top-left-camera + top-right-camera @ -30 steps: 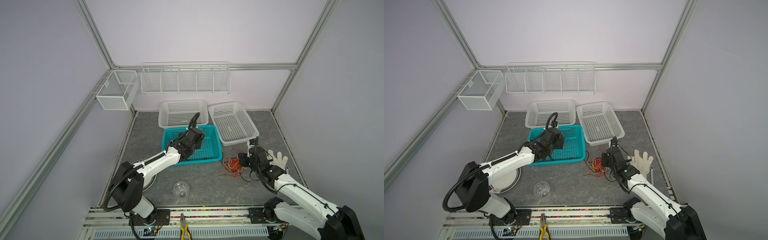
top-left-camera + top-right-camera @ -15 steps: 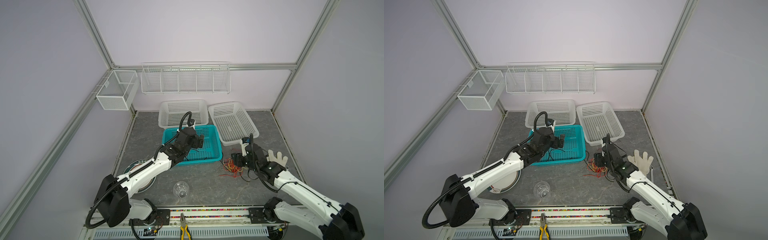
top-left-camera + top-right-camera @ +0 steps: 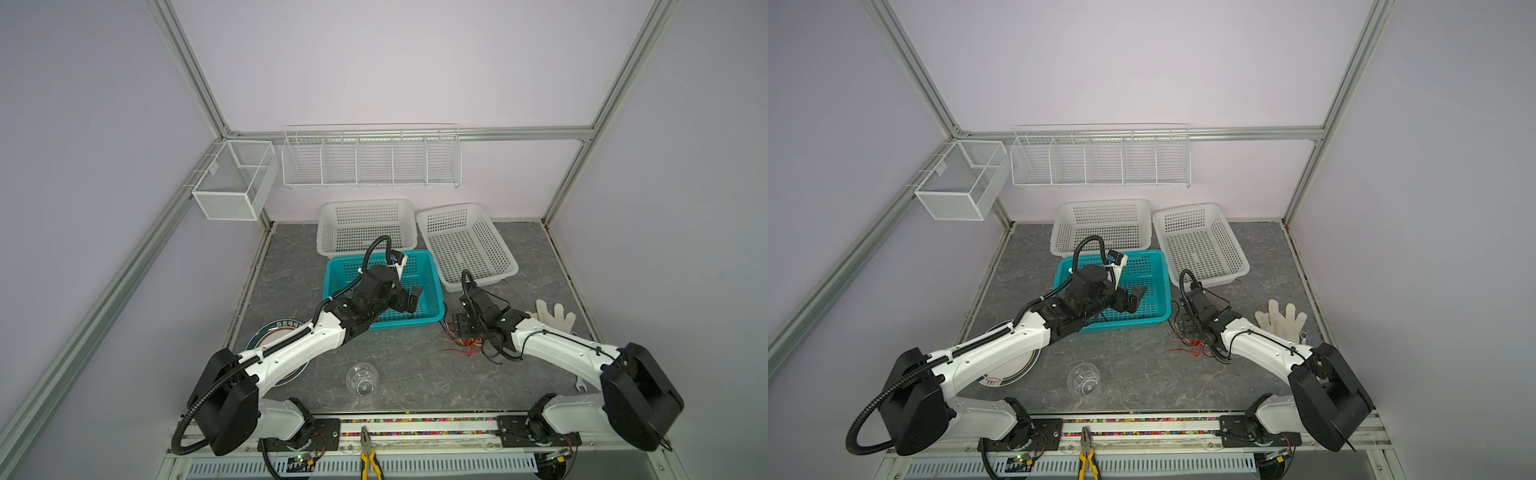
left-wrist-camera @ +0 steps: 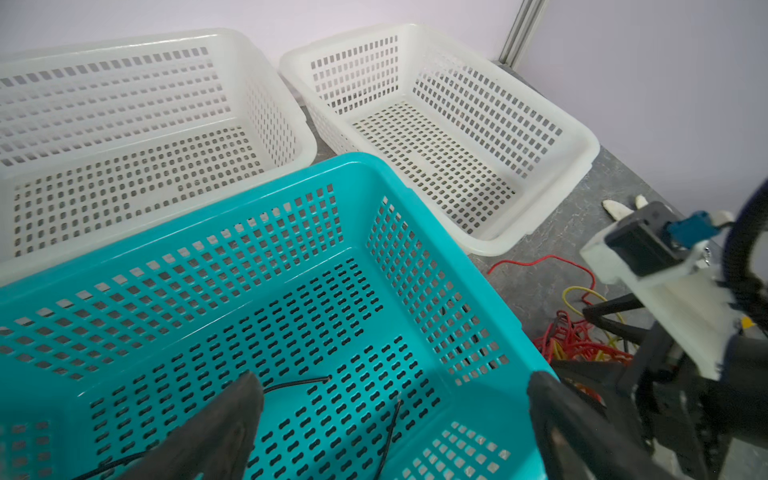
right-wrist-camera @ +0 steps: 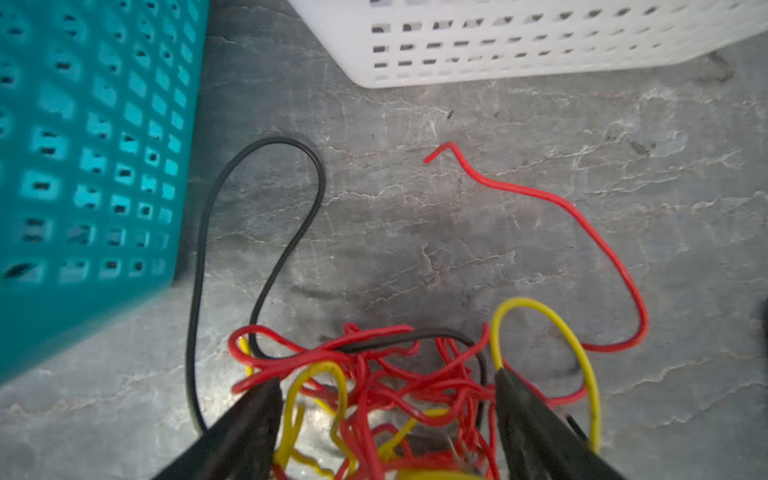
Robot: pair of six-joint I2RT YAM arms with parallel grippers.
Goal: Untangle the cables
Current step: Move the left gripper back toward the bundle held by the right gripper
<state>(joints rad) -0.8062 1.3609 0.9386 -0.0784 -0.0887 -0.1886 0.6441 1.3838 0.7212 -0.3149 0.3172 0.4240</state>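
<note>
The left gripper (image 4: 395, 380) hangs with its jaws spread wide over the teal basket (image 4: 249, 203). Between them, a thin black cable (image 4: 291, 383) lies on the perforated floor. Beyond the fingertips sit a white basket (image 4: 124, 41) and a second white basket (image 4: 582, 145). Outside one jaw, a red and yellow tangle (image 4: 573, 345) rests on the grey table (image 4: 561, 224), apparently under the right arm (image 4: 673, 291).

My left arm (image 3: 299, 355) and right arm (image 3: 557, 349) are glossy white shells with black joint housings and bulky black shoulder blocks, and a thin black wire is clipped along the right one. A thick ribbed black conduit hose (image 3: 178, 428) hangs off the left shoulder. I see matte black tapered fingers (image 5: 245, 419) on the left gripper (image 4: 395, 382) and right gripper (image 5: 384, 382), plus a white camera bracket (image 4: 665, 286) with a blue plug (image 4: 692, 228).
</note>
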